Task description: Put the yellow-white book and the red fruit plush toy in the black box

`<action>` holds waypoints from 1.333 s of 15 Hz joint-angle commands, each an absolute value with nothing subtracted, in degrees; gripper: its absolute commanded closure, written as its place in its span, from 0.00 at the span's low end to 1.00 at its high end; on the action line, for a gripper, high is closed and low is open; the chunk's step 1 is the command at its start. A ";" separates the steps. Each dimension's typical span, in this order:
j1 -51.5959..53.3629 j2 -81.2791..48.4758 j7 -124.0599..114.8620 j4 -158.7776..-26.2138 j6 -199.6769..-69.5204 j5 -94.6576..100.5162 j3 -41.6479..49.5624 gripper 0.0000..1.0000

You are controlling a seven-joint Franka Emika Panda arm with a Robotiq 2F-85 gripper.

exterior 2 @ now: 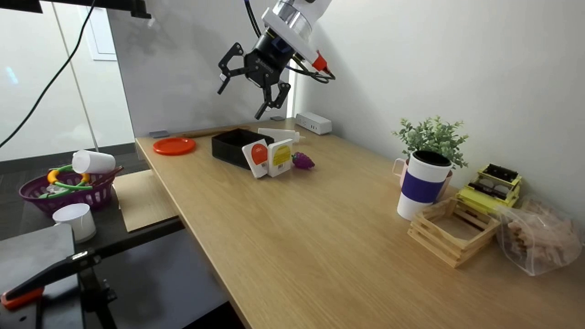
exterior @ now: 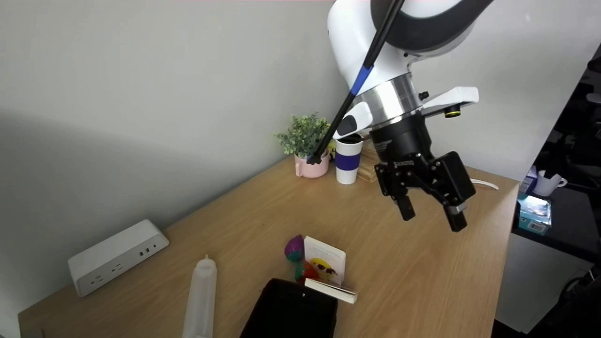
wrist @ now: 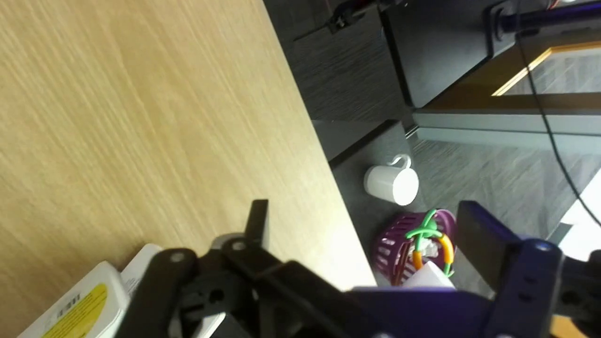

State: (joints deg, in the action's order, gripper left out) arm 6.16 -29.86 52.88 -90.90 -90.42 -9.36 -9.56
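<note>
The yellow-white book (exterior 2: 280, 157) stands on edge in front of the black box (exterior 2: 226, 153), with a white book beside it. In an exterior view the red fruit plush toy (exterior: 309, 271) is wedged between the yellow-white book (exterior: 324, 263) and the black box (exterior: 296, 312), partly covered. Part of that book (wrist: 77, 312) also shows low in the wrist view. What I can see of the box's inside is dark. My gripper (exterior: 433, 221) hangs in the air well above the table, jaws spread wide, holding nothing; the table's edge passes between its fingertips in the wrist view.
The white book with a red-orange disc (exterior 2: 256, 157) leans at the box. A purple fruit toy (exterior 2: 302, 161) lies by the books. Around them are a red plate (exterior 2: 174, 145), a clear bottle (exterior: 201, 295) and a white socket box (exterior: 119, 256). A cup (exterior 2: 422, 183) stands far off.
</note>
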 commanded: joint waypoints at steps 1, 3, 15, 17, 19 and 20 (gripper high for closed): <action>9.06 -32.71 45.02 -89.50 -96.99 -6.86 -10.04 0.00; 7.26 -31.64 47.80 -90.63 -94.86 -8.01 -11.09 0.00; 9.31 -36.48 35.19 -85.38 -83.04 -4.89 -10.14 0.00; 10.31 -39.11 30.70 -82.36 -80.95 -4.31 -10.68 0.00; 11.34 -41.14 26.32 -80.01 -83.07 -4.72 -11.13 0.00; 11.96 -41.96 24.01 -79.20 -85.26 -4.65 -11.16 0.00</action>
State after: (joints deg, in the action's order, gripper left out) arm 10.58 -38.17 29.97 -84.42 -83.67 -5.46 -10.49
